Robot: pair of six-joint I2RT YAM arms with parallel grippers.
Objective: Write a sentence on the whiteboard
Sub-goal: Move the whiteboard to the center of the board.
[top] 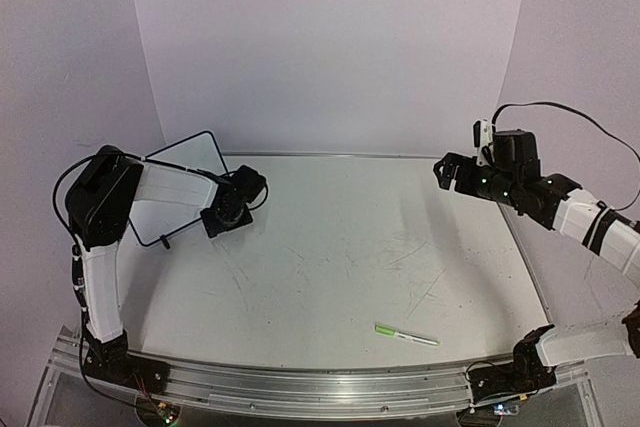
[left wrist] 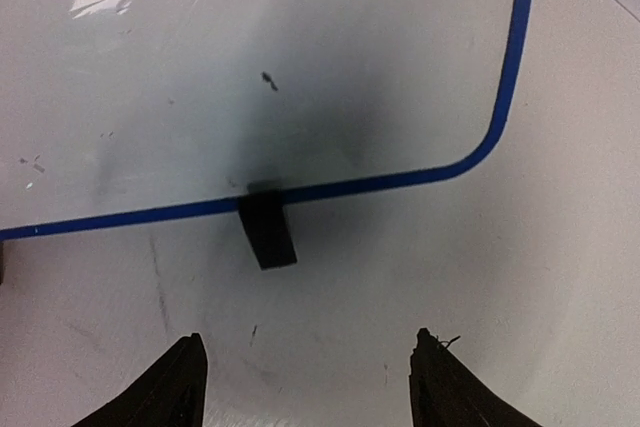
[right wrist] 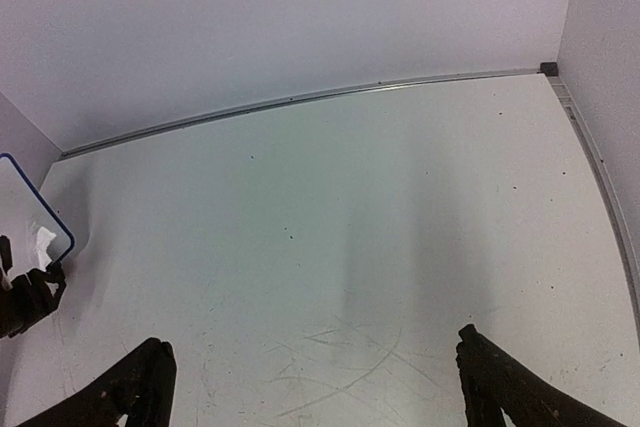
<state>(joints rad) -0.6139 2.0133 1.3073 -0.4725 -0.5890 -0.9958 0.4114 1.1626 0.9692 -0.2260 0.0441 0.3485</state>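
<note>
Nearest the arm bases, the pen (top: 405, 335), slim and white with a green cap, is lying flat on the counter (top: 350, 237). It is sitting well behind both end effectors, on the base side, and neither one is touching it. The cap appears to be on.

Farther out, the right end effector (top: 447, 169) is hanging raised over the right side of the counter. Its fingers are standing wide apart and gripping nothing, and only bare, scuffed counter is lying ahead of it.

The left end effector (top: 228, 215) is reaching to the far left, with its fingers also spread and holding nothing. The whiteboard (top: 190, 157) is standing tilted just ahead of it, near the back wall. In the left wrist view, one black clip foot (left wrist: 267, 230) is sitting between the line of the two fingertips and a little beyond them, without touching either.

As for progress, the part of the board showing in the wrist view is carrying only a few dark specks and a glare patch. No sentence is showing on it. I am judging the writing as not yet begun: the pen is waiting to be picked up and uncapped, and the board is probably waiting to be steadied.

No brand, label or legible writing is showing on the pen, board or arms.
</note>
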